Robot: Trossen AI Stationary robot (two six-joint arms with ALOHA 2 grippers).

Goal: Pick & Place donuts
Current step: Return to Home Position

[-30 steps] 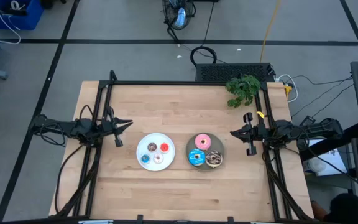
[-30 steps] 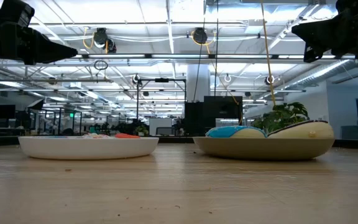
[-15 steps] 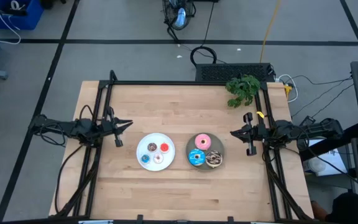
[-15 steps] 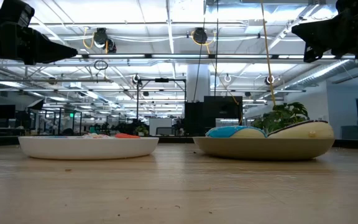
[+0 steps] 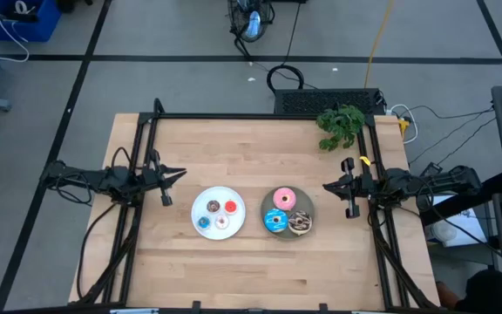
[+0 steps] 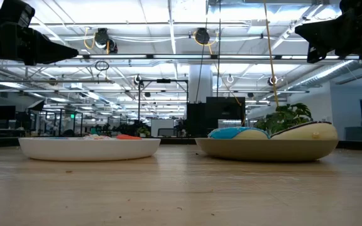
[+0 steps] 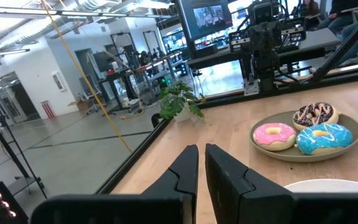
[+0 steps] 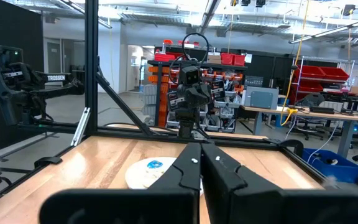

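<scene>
A white plate (image 5: 206, 201) in the middle of the table holds four tiny donuts: brown (image 5: 212, 207), red (image 5: 231, 208), blue (image 5: 203, 222) and cream (image 5: 221, 222). A grey plate (image 5: 308, 208) to its right holds three larger ones: pink (image 5: 283, 198), blue sprinkled (image 5: 276, 220) and chocolate sprinkled (image 5: 300, 223). My left gripper (image 5: 181, 173) hovers shut over the table's left side, left of the white plate. My right gripper (image 5: 326, 186) hovers shut at the table's right side, right of the grey plate. Both are well above the tabletop.
A green leafy plant (image 5: 341, 125) sits at the table's far right corner. A black frame (image 5: 234, 117) runs along the far edge and both sides. Bare wood (image 5: 251, 262) lies between the plates and the near edge.
</scene>
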